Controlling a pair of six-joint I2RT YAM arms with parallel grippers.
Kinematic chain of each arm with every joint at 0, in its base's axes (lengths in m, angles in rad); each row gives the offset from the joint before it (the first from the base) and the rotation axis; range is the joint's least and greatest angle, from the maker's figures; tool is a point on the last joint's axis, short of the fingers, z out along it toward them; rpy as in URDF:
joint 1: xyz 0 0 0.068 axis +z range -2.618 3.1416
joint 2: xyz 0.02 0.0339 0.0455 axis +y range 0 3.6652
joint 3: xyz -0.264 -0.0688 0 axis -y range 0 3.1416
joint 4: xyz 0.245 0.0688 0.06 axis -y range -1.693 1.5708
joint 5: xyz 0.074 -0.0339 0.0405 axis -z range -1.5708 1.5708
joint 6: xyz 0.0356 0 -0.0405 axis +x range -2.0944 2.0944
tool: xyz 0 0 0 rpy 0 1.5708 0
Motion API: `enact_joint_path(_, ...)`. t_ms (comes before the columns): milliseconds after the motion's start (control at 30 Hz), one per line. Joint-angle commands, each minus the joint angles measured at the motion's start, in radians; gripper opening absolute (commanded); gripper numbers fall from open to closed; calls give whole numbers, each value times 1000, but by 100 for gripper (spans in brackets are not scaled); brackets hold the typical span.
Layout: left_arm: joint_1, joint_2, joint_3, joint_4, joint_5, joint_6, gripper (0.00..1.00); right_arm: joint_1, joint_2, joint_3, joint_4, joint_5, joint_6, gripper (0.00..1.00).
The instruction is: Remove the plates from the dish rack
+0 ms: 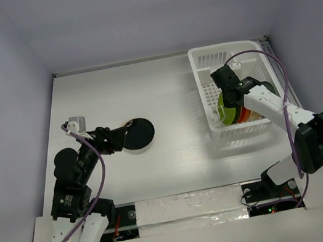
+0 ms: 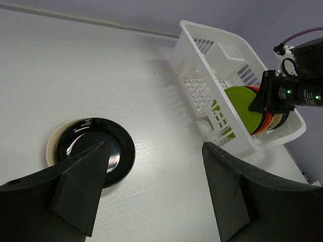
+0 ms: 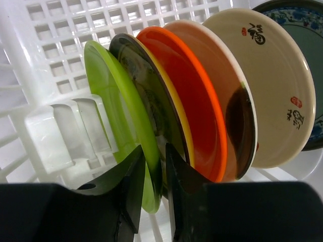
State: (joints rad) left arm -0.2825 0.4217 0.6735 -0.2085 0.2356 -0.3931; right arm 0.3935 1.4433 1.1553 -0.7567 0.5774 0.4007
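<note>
On rt wrist cam only, rt claw closing on green plate in rack

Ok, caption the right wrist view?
Right gripper straddling the green plate, leftmost of the plates upright in the dish rack.

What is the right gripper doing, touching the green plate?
Closing on it. The right wrist view shows the right gripper closing around the green plate at its rim, with a small gap still left.

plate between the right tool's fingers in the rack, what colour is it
The plate is lime green, seen best in the right wrist view.
</note>
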Motion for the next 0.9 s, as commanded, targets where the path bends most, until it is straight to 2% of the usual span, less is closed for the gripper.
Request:
enact_joint_path(0, -6, -1, -6, 43, 14, 7, 71, -2, -12, 53, -7, 29, -26, 28)
enact_joint_path(100, -6, -4, -8, 44, 14, 7, 71, -2, 0, 60, -9, 30, -34, 28)
enact_joint_path(133, -6, -6, -8, 43, 13, 7, 71, -2, 2, 67, -16, 33, -37, 14)
enact_joint_path(200, -6, -6, -8, 43, 14, 5, 71, -2, -9, 81, -26, 68, -46, 7)
enact_joint_path(300, -6, -6, -8, 44, 16, 5, 71, 7, -27, 125, -62, 140, -80, 6)
enact_joint_path(467, -6, -11, -9, 49, 19, 2, 71, 27, -29, 182, -118, 164, -106, 0)
enact_joint_path(700, -6, -11, -12, 52, 22, 2, 71, 76, -21, 227, -130, 188, -155, 0)
enact_joint_path(867, -6, -9, -12, 50, 24, 2, 71, 126, -30, 315, -184, 278, -108, 0)
